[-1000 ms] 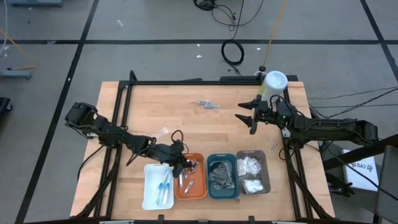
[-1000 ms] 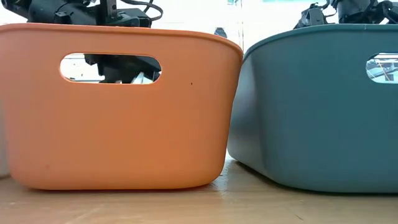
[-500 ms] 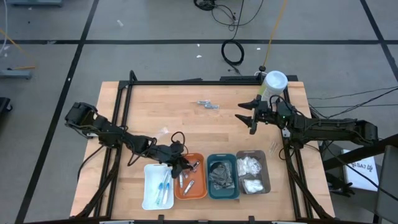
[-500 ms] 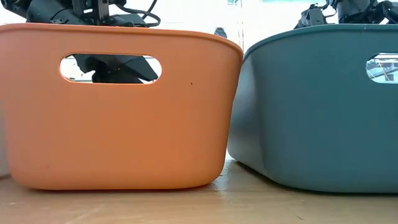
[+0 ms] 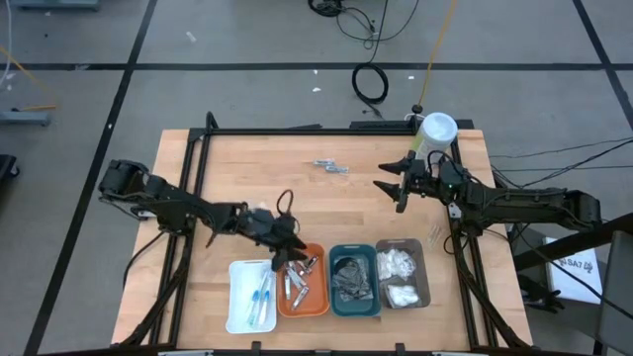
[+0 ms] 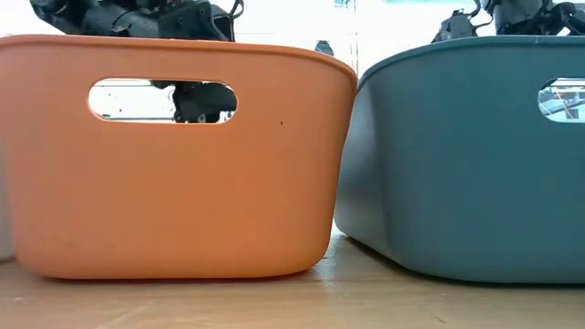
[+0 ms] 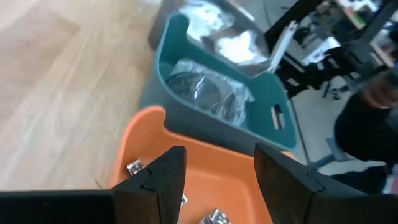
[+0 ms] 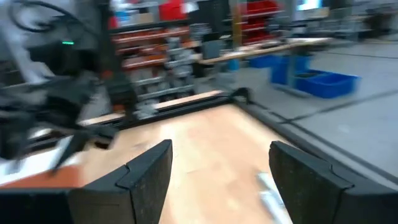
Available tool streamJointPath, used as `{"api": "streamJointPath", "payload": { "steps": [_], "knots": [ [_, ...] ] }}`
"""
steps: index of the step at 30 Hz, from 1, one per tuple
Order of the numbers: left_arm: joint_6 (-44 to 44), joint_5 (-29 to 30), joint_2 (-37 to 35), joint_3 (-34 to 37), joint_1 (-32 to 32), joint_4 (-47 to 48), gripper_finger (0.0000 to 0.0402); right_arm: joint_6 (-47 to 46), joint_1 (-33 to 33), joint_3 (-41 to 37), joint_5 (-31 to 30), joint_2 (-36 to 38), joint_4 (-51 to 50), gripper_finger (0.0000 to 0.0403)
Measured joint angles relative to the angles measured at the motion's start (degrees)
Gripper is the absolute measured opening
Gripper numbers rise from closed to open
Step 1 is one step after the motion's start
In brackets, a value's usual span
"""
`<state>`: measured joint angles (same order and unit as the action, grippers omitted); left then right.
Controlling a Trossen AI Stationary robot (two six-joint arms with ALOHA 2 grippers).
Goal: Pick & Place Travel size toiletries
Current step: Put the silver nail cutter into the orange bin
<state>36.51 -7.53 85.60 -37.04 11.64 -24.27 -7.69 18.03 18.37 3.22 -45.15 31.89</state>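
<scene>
My left gripper hangs open over the far end of the orange tray, which has small silvery metal pieces lying on its floor. Nothing is between its fingers. In the low view it shows above the orange tray's rim. More silvery pieces lie on the bare table toward the far edge. My right gripper waits open above the table, right of those pieces. Dark grey bundles fill the teal tray. White pads lie in the grey tray, and slim sticks in the white tray.
Four trays stand in a row along the near edge: white, orange, teal, grey. A tall pale-green canister with a white lid stands at the far right corner. Bare wood lies in the table's middle. A person shows beyond the table.
My left gripper has risen out of the orange tray and drawn slightly toward the far edge; in the low view its dark shape still shows in the right half of the tray's handle slot. The right arm has kept still.
</scene>
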Motion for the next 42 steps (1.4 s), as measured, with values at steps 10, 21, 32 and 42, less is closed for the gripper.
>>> {"api": "streamJointPath", "payload": {
  "steps": [10, 21, 32, 42],
  "knots": [
    [-12.14, -4.02, -12.32, 0.00, -11.45, 5.18, 0.0189, 2.31, -0.04, 5.86, -7.89, -13.42, -1.22, 0.0253],
    [-24.68, 12.98, -14.07, -0.02, -17.60, 5.04, 0.0189, 14.38, 6.28, 32.54, -4.55, -46.88, -25.18, 0.0253],
    [-24.81, 14.32, -10.23, -0.02, -17.94, 6.14, 0.0189, 18.23, 10.66, 46.18, -1.92, -65.71, -31.09, 0.0253],
    [-26.38, 15.12, -9.70, -0.02, -18.01, 6.51, 0.0189, 18.30, 11.96, 47.19, 3.01, -66.39, -40.21, 0.0234]
  ]
}}
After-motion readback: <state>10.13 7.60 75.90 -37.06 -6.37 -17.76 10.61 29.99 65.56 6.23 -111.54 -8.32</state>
